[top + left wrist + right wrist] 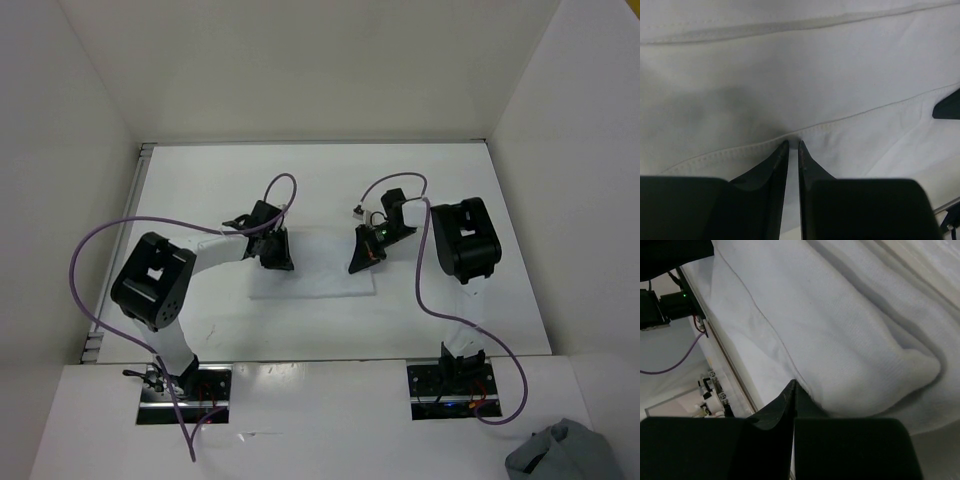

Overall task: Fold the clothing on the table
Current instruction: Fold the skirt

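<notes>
The clothing [318, 278] lies as a flat white rectangle mid-table, almost the same white as the table [190, 190]. My left gripper [279, 256] is down on its left part and my right gripper [362, 259] on its right part. In the left wrist view the left gripper [793, 144] is closed to a thin slit, pinching a stitched hem of the clothing [805, 75]. Seen from the right wrist, the right gripper [794, 385] is fully shut, its tips on the seamed edge of the clothing [850, 330], which bulges in a soft fold beside them.
White walls close the table on the left, back and right. Purple cables [90, 270] loop out from both arms. A grey-blue cloth bundle [565, 455] lies off the table at the near right. The table's edge strip [725, 360] and electronics [662, 307] show in the right wrist view.
</notes>
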`<state>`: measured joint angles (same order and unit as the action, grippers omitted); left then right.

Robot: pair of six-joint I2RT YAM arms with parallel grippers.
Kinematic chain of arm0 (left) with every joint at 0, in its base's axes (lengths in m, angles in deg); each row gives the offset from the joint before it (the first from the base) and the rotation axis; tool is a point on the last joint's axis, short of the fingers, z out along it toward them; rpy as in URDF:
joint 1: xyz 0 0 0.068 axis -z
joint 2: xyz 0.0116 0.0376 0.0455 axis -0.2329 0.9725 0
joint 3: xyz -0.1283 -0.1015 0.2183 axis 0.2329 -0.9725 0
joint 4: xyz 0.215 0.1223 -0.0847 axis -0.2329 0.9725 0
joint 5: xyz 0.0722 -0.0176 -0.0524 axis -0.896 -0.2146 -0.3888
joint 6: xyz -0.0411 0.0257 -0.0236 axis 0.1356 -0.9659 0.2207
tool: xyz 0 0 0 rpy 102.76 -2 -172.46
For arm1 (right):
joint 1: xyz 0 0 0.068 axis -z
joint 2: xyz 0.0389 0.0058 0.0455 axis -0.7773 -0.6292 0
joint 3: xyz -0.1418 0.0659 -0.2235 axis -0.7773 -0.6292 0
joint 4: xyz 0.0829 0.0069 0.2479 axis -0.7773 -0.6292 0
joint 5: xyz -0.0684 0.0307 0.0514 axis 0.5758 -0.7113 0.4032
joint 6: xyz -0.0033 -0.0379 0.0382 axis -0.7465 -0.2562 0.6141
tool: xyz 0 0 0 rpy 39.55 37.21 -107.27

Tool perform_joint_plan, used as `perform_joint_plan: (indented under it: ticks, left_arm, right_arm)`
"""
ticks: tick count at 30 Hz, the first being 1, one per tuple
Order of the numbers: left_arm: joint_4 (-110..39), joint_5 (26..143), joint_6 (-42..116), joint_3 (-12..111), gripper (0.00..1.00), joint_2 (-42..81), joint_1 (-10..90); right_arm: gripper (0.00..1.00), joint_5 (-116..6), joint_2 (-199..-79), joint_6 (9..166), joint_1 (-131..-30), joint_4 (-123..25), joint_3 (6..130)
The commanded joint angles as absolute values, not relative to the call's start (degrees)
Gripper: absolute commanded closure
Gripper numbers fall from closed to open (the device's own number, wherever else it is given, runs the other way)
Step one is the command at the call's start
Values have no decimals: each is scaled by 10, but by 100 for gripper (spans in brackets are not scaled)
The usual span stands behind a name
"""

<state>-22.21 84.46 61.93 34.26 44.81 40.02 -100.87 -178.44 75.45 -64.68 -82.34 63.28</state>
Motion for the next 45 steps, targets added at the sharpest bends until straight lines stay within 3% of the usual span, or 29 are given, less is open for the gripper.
perform_joint_plan:
  ticks: [1, 10, 19, 24, 29, 30, 34, 35, 38, 39, 42, 45]
  left_arm:
    - [-211, 756, 618, 336, 80, 440, 393]
    - [-188, 651, 667, 341, 75, 411, 340]
    - [-166, 589, 705, 406, 73, 464, 335]
    - [-197, 503, 711, 376, 72, 364, 369]
    - [-263, 670, 635, 346, 70, 292, 369]
    - [-301, 778, 617, 338, 68, 292, 369]
    - [-296, 948, 543, 352, 65, 351, 392]
    - [-289, 965, 527, 363, 65, 368, 398]
    - [-307, 983, 527, 363, 62, 421, 426]
    - [-315, 983, 533, 369, 62, 444, 432]
    - [-315, 980, 538, 396, 59, 494, 446]
    - [-293, 986, 533, 440, 58, 538, 462]
  right_arm:
    - [100, -914, -1814, 739, -636, -802, 625]
    - [100, -881, -1814, 751, -601, -787, 612]
    - [100, -863, -1801, 757, -601, -780, 607]
    - [100, -857, -1796, 757, -601, -780, 607]
    - [100, -857, -1796, 752, -601, -780, 607]
    - [100, -852, -1796, 752, -601, -780, 607]
    - [98, -862, -1770, 727, -601, -780, 607]
    - [83, -869, -1762, 719, -601, -797, 614]
    - [54, -864, -1705, 716, -601, -803, 619]
    - [33, -857, -1683, 729, -595, -791, 608]
    - [14, -803, -1598, 769, -594, -775, 573]
    - [5, -747, -1573, 784, -589, -780, 552]
